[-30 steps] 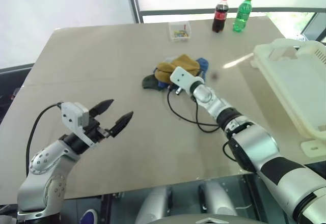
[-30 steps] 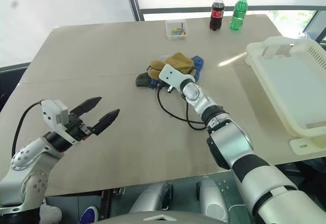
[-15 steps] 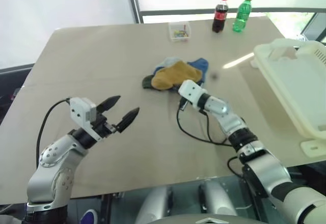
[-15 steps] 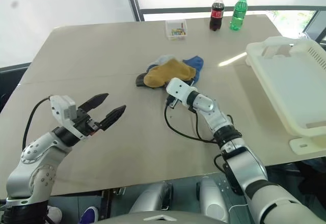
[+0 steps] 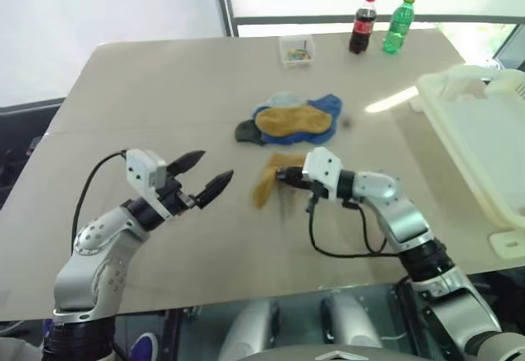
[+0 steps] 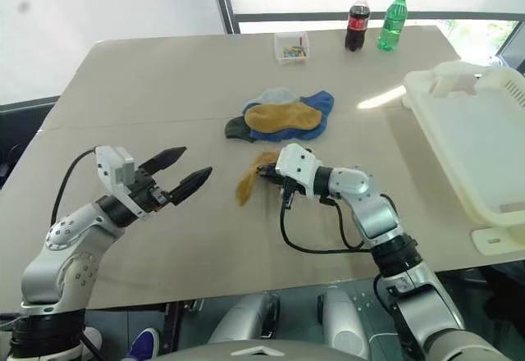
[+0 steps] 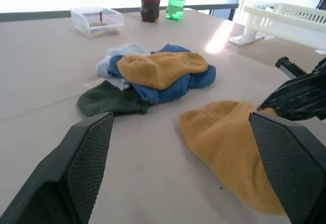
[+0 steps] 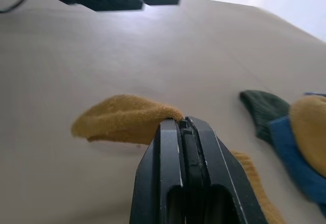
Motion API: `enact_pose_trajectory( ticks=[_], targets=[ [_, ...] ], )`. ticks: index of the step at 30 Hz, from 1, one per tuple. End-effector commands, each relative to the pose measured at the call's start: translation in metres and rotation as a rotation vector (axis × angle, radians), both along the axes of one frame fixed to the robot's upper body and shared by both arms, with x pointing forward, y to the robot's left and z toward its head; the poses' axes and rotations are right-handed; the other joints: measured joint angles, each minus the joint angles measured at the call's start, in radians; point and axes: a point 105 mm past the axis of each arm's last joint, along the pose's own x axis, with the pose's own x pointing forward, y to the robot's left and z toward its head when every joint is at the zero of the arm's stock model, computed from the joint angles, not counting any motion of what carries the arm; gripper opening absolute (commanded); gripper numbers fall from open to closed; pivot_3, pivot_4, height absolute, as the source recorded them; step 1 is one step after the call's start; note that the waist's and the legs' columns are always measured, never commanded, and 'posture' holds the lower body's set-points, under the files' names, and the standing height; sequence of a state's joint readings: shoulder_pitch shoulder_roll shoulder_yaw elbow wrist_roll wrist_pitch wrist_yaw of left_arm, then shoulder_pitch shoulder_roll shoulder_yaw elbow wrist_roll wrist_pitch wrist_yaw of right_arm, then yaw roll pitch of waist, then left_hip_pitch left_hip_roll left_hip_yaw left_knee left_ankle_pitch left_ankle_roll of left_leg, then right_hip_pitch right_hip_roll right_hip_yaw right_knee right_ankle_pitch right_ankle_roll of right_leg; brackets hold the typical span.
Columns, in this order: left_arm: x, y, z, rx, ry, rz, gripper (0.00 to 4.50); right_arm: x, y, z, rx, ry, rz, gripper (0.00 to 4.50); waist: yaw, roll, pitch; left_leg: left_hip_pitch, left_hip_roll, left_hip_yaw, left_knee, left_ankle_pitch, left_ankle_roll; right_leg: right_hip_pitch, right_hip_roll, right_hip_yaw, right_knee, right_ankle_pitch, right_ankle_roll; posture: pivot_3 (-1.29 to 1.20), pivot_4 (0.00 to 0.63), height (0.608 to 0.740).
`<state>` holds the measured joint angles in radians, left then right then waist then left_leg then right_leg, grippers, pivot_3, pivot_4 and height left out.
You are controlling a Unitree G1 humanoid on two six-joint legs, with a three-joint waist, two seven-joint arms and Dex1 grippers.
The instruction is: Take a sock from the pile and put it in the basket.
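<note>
From the head views, the right gripper has its fingers pressed together, pinching one end of a mustard sock that trails on the table just in front of the pile, clear of it. The left gripper hovers over the table with its fingers spread wide, holding nothing, pointing toward the sock. The basket sits at the table's right edge, well apart from the sock. At the far edge stand a cola bottle, a green bottle and a small clear box. In the left wrist view the pile lies beyond the loose mustard sock, with the basket far behind. In the right wrist view the closed fingers clamp the mustard sock, the pile's dark green and blue socks beside it
</note>
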<state>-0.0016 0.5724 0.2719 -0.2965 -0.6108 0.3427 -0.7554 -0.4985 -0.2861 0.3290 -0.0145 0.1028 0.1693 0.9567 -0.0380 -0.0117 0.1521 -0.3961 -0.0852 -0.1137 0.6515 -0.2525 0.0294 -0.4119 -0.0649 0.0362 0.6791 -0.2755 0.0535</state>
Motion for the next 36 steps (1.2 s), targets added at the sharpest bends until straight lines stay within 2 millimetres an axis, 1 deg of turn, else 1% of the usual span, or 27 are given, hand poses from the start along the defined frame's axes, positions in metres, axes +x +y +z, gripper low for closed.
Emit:
enact_pose_trajectory(
  ticks=[1,5,7,9,10,12,13,14,16,18,20,22,24,26,27,28,30,32,36],
  targets=[
    [-0.001,0.002,0.008,0.023,-0.023,-0.027,4.5,-0.021,0.003,0.001,-0.032,0.078,0.11,0.09,0.001,0.0,0.0,0.0,0.0,0.0,0.0,0.0,0.0,0.0,0.0,0.0,0.0,0.0,0.0,0.0,0.15,0.74],
    [-0.003,0.001,0.005,0.048,-0.005,-0.065,4.5,-0.028,-0.006,-0.015,-0.145,0.122,0.122,0.09,0.002,0.0,0.0,0.0,0.0,0.0,0.0,0.0,0.0,0.0,-0.001,0.0,0.0,0.0,0.0,0.0,0.15,0.74],
    [-0.003,0.001,0.004,0.059,0.001,-0.08,4.5,-0.03,-0.015,-0.027,-0.226,0.112,0.127,0.09,0.002,0.0,0.0,0.0,0.0,0.0,0.0,0.0,0.0,0.0,-0.001,0.0,0.0,0.0,0.0,0.0,0.15,0.74],
    [-0.003,0.001,0.002,0.076,0.008,-0.103,4.5,-0.03,-0.023,-0.035,-0.256,0.112,0.11,0.09,0.004,0.0,0.0,0.0,0.0,0.0,0.0,0.0,0.0,0.0,-0.001,-0.001,0.0,0.0,0.0,0.0,0.15,0.74],
    [-0.004,0.001,0.0,0.084,0.012,-0.114,4.5,-0.031,-0.026,-0.036,-0.259,0.107,0.101,0.59,0.006,0.0,0.0,0.0,0.0,0.0,0.0,0.0,0.0,0.0,-0.001,-0.001,0.0,0.0,0.0,0.0,0.15,0.74],
    [-0.002,-0.001,-0.003,0.098,0.02,-0.134,4.5,-0.034,-0.027,-0.027,-0.205,0.066,0.075,1.09,0.007,0.0,0.0,0.0,0.0,0.0,0.0,0.0,0.0,0.0,-0.001,-0.001,-0.001,0.0,0.0,0.0,0.15,0.74],
    [-0.001,-0.002,-0.004,0.102,0.021,-0.143,4.5,-0.037,-0.028,-0.021,-0.17,0.062,0.074,1.59,0.008,0.0,0.0,0.0,0.0,0.0,0.0,0.0,0.0,0.0,-0.001,-0.001,-0.001,0.0,0.0,0.0,0.15,0.74],
    [0.0,-0.004,-0.005,0.104,0.02,-0.157,4.5,-0.045,-0.031,-0.014,-0.138,0.056,0.09,1.99,0.009,0.0,0.0,0.0,0.0,-0.001,0.0,0.0,0.0,0.0,-0.001,-0.001,0.0,0.0,0.0,0.0,0.15,0.74],
    [0.001,-0.008,-0.009,0.113,0.019,-0.183,4.5,-0.055,-0.037,-0.003,-0.087,0.087,0.098,1.99,0.01,0.0,0.0,-0.001,0.0,0.0,0.0,0.0,0.0,0.0,-0.001,-0.001,-0.001,0.0,0.0,0.0,0.15,0.74],
    [0.002,-0.01,-0.013,0.128,0.024,-0.195,4.5,-0.056,-0.04,0.006,-0.05,0.104,0.08,1.99,0.01,-0.001,0.0,-0.001,0.0,0.0,0.0,0.0,0.0,0.0,-0.002,-0.001,-0.001,0.0,0.0,0.0,0.15,0.74],
    [0.002,-0.014,-0.015,0.127,0.025,-0.207,4.5,-0.046,-0.04,0.015,-0.017,0.102,0.037,1.99,0.01,-0.001,0.0,-0.001,0.0,0.0,0.0,-0.001,0.001,0.001,-0.002,-0.001,-0.001,0.0,0.0,0.0,0.15,0.74],
    [0.002,-0.016,-0.015,0.121,0.023,-0.211,4.5,-0.024,-0.037,0.018,-0.021,0.086,-0.044,1.99,0.005,-0.001,0.0,-0.001,0.0,-0.001,0.0,-0.001,0.001,0.0,-0.001,-0.001,0.0,0.0,0.0,0.0,0.15,0.74],
    [0.001,-0.016,-0.015,0.116,0.02,-0.211,4.5,0.003,-0.032,0.013,-0.056,0.06,-0.13,1.99,0.002,-0.001,0.0,0.0,0.0,-0.001,0.0,-0.001,0.001,0.0,-0.001,-0.001,0.001,0.0,0.0,0.0,0.15,0.74],
    [-0.001,-0.017,-0.015,0.109,0.014,-0.212,4.5,0.022,-0.027,0.008,-0.078,0.054,-0.181,1.99,0.002,-0.001,0.0,0.0,0.0,-0.001,0.0,0.0,0.0,0.0,-0.001,-0.001,0.0,0.001,-0.002,0.0,0.15,0.74],
    [-0.003,-0.016,-0.014,0.103,0.009,-0.211,4.5,0.035,-0.023,0.004,-0.089,0.042,-0.212,1.99,0.003,-0.001,0.0,0.0,0.0,-0.001,0.0,0.0,0.0,0.0,-0.001,-0.002,0.0,0.001,-0.002,0.0,0.15,0.74],
    [-0.005,-0.015,-0.013,0.1,0.002,-0.206,4.5,0.045,-0.019,0.001,-0.099,0.035,-0.226,1.99,0.002,-0.001,0.0,0.0,0.0,-0.001,0.0,0.0,0.0,0.0,-0.001,-0.002,0.0,0.001,-0.002,0.0,0.15,0.74],
    [-0.008,-0.013,-0.011,0.096,-0.005,-0.19,4.5,0.054,-0.01,-0.003,-0.12,0.032,-0.215,1.99,0.0,-0.001,0.0,-0.001,0.0,-0.001,0.0,0.0,0.0,0.0,-0.001,-0.001,-0.001,0.001,-0.002,0.0,0.15,0.74],
    [-0.011,-0.01,-0.011,0.098,-0.006,-0.169,4.5,0.057,-0.005,-0.008,-0.15,0.034,-0.178,1.99,-0.001,-0.001,0.0,-0.002,0.0,0.0,0.0,0.0,0.0,-0.001,-0.001,-0.001,-0.002,0.001,-0.002,0.0,0.15,0.74],
    [-0.018,-0.007,-0.011,0.096,-0.009,-0.136,4.5,0.065,-0.008,-0.026,-0.243,0.035,-0.152,1.99,-0.001,-0.001,0.0,-0.002,0.0,0.0,0.0,0.0,0.0,-0.001,-0.001,-0.001,-0.001,0.001,-0.002,0.0,0.15,0.74]
  ],
)
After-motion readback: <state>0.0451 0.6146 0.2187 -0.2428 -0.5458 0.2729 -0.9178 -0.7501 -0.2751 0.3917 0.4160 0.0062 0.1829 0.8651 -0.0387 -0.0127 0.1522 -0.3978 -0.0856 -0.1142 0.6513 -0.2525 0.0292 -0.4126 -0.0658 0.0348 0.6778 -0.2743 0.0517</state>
